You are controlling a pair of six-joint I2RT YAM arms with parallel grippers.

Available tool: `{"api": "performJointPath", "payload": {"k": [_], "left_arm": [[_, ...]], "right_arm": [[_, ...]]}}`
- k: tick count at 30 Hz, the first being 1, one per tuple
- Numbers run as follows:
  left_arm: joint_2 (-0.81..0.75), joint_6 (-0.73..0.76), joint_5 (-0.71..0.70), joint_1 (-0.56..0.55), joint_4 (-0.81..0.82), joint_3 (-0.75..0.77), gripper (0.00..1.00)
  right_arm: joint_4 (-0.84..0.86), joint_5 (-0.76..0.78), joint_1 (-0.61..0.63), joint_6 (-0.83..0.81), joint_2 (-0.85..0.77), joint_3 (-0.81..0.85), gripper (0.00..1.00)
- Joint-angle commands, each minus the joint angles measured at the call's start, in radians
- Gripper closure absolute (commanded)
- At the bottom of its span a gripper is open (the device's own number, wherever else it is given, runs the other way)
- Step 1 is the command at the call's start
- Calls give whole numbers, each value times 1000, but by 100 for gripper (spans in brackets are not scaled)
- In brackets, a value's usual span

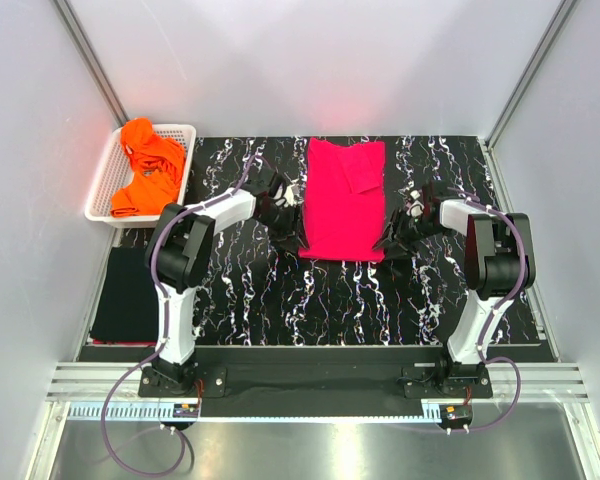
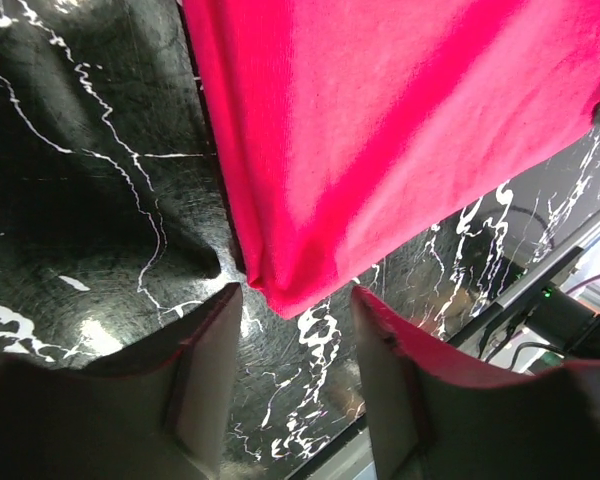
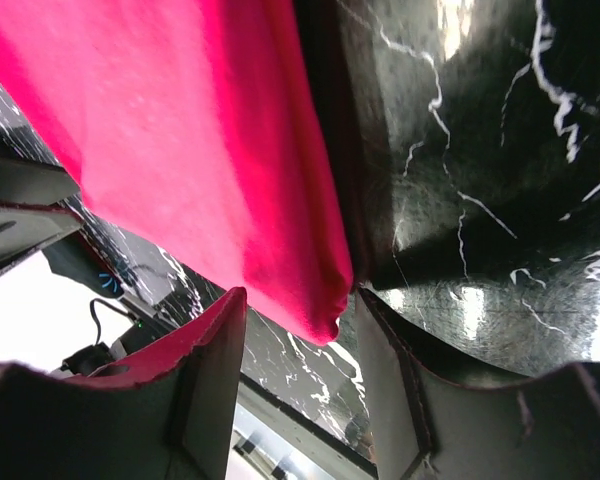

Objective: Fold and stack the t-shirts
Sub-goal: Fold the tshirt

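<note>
cloth, soft and matte: the pink t-shirt [image 1: 345,200] lies folded into a long smooth rectangle on the glossy veined mat [image 1: 380,300]. the left gripper [image 2: 295,300] and right gripper [image 3: 300,310] are about half open, holding nothing, each framing a rounded near corner. only the top view shows crumpled orange t-shirts [image 1: 145,165] in the lattice basket [image 1: 100,182] and a flat black t-shirt [image 1: 125,295].

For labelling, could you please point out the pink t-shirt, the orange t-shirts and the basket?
pink t-shirt [image 1: 342,205], top view, middle of its body
orange t-shirts [image 1: 146,160], top view, their bunched middle
basket [image 1: 100,177], top view, left rim
</note>
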Motion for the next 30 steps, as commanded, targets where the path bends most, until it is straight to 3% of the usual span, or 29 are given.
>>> {"api": "performJointPath", "payload": {"k": [1, 11, 15, 16, 17, 19, 30], "left_arm": [[18, -6, 36, 6, 11, 7, 51], [41, -30, 39, 6, 10, 23, 68], [50, -46, 36, 6, 10, 23, 83], [52, -49, 36, 6, 8, 23, 89], [52, -53, 37, 7, 8, 17, 100], [44, -69, 39, 8, 4, 4, 100], [-45, -93, 56, -25, 13, -160, 100]], "right_arm": [[41, -36, -3, 2, 1, -14, 46], [63, -59, -3, 22, -5, -40, 52], [61, -67, -1, 43, -3, -46, 69], [37, -60, -3, 47, -7, -46, 84], [20, -47, -3, 51, -17, -46, 90], [-24, -23, -3, 65, -36, -53, 100], [-190, 101, -1, 22, -95, -122, 100]]}}
